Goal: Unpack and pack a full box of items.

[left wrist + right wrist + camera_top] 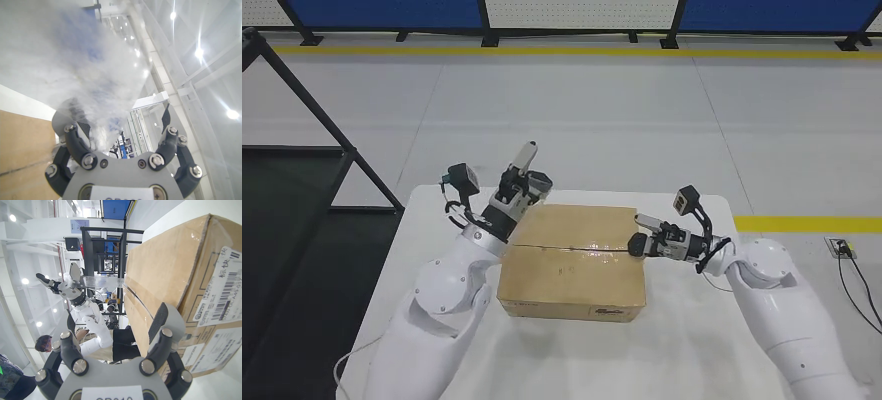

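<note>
Bench [682, 330] holds the box [572, 265], flaps closed; tape [102, 281] clings to the wide-open left hand [55, 271]; right hand [116, 311] open, empty. Unpacking barely begun.

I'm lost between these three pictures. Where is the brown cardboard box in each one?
Top view: the cardboard box sits in the middle of the table.
Left wrist view: the cardboard box is the brown surface beside the left gripper.
Right wrist view: the cardboard box stands close beyond the right gripper, with labels on its end face.
Shared landmark: the seam across its lid.
</note>
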You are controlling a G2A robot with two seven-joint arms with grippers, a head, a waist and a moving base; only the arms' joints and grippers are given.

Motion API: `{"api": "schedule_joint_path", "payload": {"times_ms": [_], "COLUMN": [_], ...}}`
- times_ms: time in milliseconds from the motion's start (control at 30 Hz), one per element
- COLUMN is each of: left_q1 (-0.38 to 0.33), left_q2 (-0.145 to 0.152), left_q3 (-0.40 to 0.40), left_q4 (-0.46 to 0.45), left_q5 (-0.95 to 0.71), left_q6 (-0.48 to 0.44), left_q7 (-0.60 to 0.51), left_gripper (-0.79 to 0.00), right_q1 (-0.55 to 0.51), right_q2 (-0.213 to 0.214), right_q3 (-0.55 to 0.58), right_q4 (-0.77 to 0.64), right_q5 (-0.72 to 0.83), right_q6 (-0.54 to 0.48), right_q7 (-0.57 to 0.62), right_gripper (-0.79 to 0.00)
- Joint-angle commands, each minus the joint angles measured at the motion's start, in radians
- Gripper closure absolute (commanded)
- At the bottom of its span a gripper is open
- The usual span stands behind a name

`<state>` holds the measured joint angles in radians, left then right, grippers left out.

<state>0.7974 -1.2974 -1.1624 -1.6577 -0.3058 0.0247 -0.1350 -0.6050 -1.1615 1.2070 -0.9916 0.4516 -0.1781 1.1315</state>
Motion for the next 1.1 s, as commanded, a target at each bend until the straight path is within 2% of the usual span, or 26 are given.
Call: {"api": "schedule_joint_path", "payload": {"times_ms": [0,633,800,1067], "left_q1": [-0.009,-0.125,-0.132,-0.135], "left_q2": [-0.004,-0.071,-0.086,-0.101], "left_q3": [0.021,0.241,0.273,0.28], "left_q4": [0.007,0.137,0.152,0.155], "left_q5": [0.012,0.101,0.12,0.145], "left_q6": [0.002,0.037,0.036,0.038], "left_q7": [-0.004,-0.023,-0.021,-0.027], "left_gripper": [-0.785,-0.785,-0.785,-0.785], "right_q1": [-0.003,-0.004,0.003,0.005], "right_q2": [0.003,0.009,0.007,0.011], "right_q3": [0.009,0.001,-0.006,0.001], "right_q4": [0.003,0.004,0.014,0.036], "right_q5": [0.005,0.004,0.008,0.013], "right_q6": [0.0,0.013,0.008,-0.009], "right_q7": [0.004,0.026,0.027,0.036], "right_gripper": [-0.785,-0.785,-0.785,-0.785]}}
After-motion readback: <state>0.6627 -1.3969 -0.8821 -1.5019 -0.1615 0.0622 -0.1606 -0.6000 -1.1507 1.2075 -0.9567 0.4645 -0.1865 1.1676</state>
